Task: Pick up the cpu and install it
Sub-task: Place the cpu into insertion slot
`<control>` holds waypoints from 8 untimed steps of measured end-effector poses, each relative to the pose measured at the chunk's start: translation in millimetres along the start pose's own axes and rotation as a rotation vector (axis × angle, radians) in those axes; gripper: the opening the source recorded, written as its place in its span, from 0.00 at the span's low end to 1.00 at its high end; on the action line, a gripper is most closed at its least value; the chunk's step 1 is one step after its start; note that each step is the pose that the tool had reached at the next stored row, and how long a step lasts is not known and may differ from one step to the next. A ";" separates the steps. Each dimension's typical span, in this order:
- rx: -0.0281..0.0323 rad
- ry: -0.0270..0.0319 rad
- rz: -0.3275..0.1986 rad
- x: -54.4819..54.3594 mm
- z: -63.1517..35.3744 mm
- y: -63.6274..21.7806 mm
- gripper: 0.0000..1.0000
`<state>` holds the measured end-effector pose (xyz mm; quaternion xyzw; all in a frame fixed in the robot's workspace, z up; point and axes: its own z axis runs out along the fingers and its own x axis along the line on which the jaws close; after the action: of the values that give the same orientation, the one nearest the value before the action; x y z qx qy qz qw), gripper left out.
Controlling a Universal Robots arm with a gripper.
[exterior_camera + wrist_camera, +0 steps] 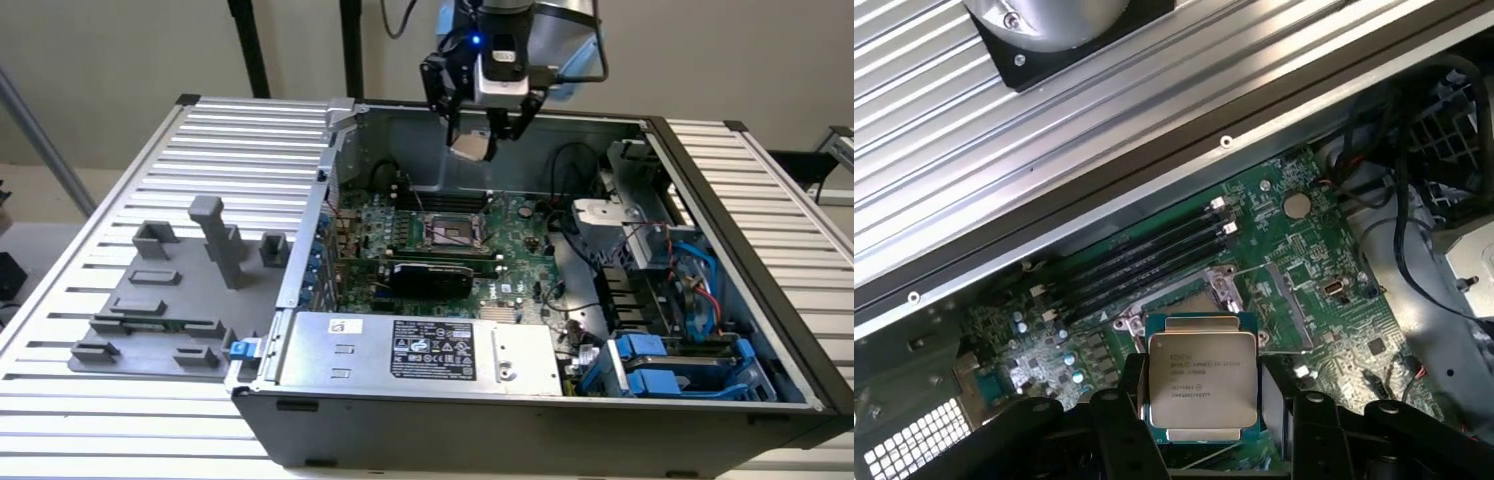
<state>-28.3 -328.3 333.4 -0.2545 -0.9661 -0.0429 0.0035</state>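
Above the far side of the open computer case (pixel 747 250), close to its back wall, I have the gripper (pixel 481 135) hanging with the cpu (pixel 470 148) in it. The jaws are clamped on the chip's two opposite edges. In the wrist view the dark fingers (pixel 1116 432) sit either side of the cpu (pixel 1201 375), its silver printed top facing the camera, and it touches nothing else.

So I judge the pick-up half of the job done: the chip is off whatever it rested on and is carried in the air, well clear of the motherboard (pixel 527 215).

The install half is not done. The socket (pixel 447 233) lies near the middle of the board, its frame looks open, and I see no chip inside it. In the wrist view the socket (pixel 1189 300) shows just past the chip's far edge, beside the memory slots (pixel 1154 250). In the exterior view the cpu hangs high above the board, nearer the case's back wall than the socket is.

The grey fixture (pixel 174 300) stands on the worktop (pixel 80 250) towards the exterior view's left edge, well apart from the gripper.
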 end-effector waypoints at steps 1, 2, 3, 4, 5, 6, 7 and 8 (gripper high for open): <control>-0.0006 -0.0014 0.018 0.0 0.6 0.0 0.55; -0.0010 -0.0030 0.036 0.0 1.1 -0.1 0.55; -0.0015 -0.0044 0.054 0.0 1.7 -0.1 0.55; -0.0020 -0.0059 0.072 -0.1 2.3 -0.2 0.55; -0.0026 -0.0075 0.092 -0.1 3.0 -0.2 0.55; -0.0031 -0.0089 0.110 -0.1 3.6 -0.3 0.55; -0.0036 -0.0103 0.128 -0.1 4.2 -0.3 0.55; -0.0041 -0.0118 0.145 -0.1 4.8 -0.4 0.55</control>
<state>-28.3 -328.3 328.6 -0.3240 -0.9451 -0.0430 0.0004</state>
